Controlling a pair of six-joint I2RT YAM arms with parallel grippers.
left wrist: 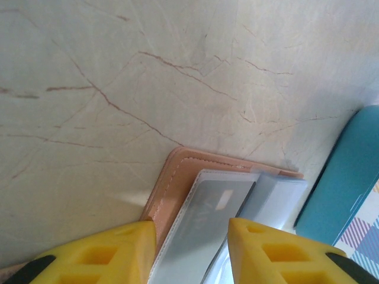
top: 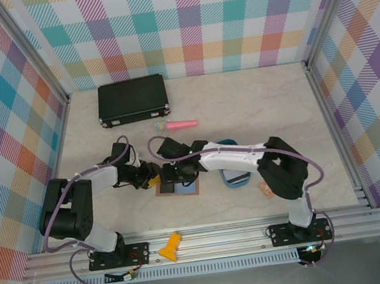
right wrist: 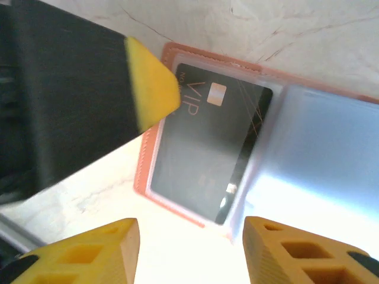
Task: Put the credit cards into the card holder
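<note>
1. Fingers of the right gripper are yellow, blocky plastic with square holes. They stand wide apart and nothing is between them.
2. Just beyond them the card holder lies open on the table. It has a thin pinkish leather border around clear plastic sleeves. A dark credit card, printed with the letters VIP and a small pale chip, sits inside one sleeve, with its edges within the border.
3. On the left gripper the fingers are apart, both at the holder's left edge. Whether they pinch the holder or just stand over it, I cannot tell. In the right wrist view one black finger with a yellow tip covers the holder's corner.
4. The left wrist view gives the stitched edge of the leather. It also gives the teal blue tray, near the holder but apart from it, and free marble-patterned table on the far side.
5. The top view gives the room around. Both arms meet over the holder in the middle of the table. A black hard case lies well apart at the back, and a small orange tag lies beside the right arm.
</note>
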